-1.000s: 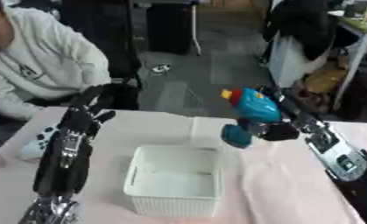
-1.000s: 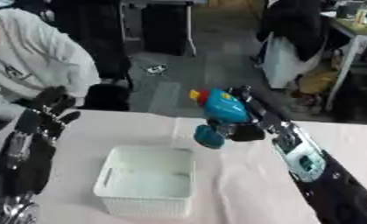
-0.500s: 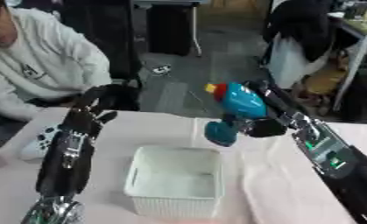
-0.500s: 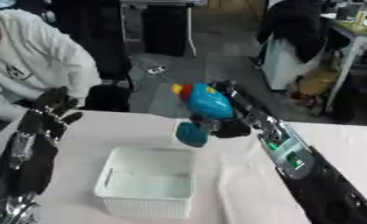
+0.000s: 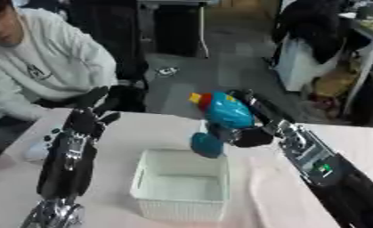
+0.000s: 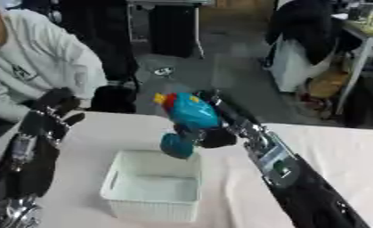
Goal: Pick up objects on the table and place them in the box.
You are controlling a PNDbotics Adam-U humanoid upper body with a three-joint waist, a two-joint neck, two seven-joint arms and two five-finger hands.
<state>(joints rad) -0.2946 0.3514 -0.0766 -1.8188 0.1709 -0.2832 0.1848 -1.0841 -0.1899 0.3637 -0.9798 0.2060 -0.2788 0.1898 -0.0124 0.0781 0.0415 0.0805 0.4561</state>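
A turquoise toy drill (image 5: pixel 223 116) with a red and yellow tip hangs above the far edge of the white basket (image 5: pixel 181 204). My right hand (image 5: pixel 248 135) is shut on it, the arm reaching in from the lower right. The toy's round blue foot (image 5: pixel 207 145) dangles just over the basket's rim. My left hand (image 5: pixel 84 121) stands upright and open at the left of the basket, holding nothing. A white object with dark buttons (image 5: pixel 39 148) lies on the table behind the left arm.
The basket sits on a pale pink table (image 5: pixel 158 129). A person in a grey sweatshirt (image 5: pixel 49 67) sits at the table's far left corner. Dark chairs and bags stand on the floor beyond.
My right hand has carried the toy drill leftward, from right of the basket to above its far edge. The left hand has stayed where it was.
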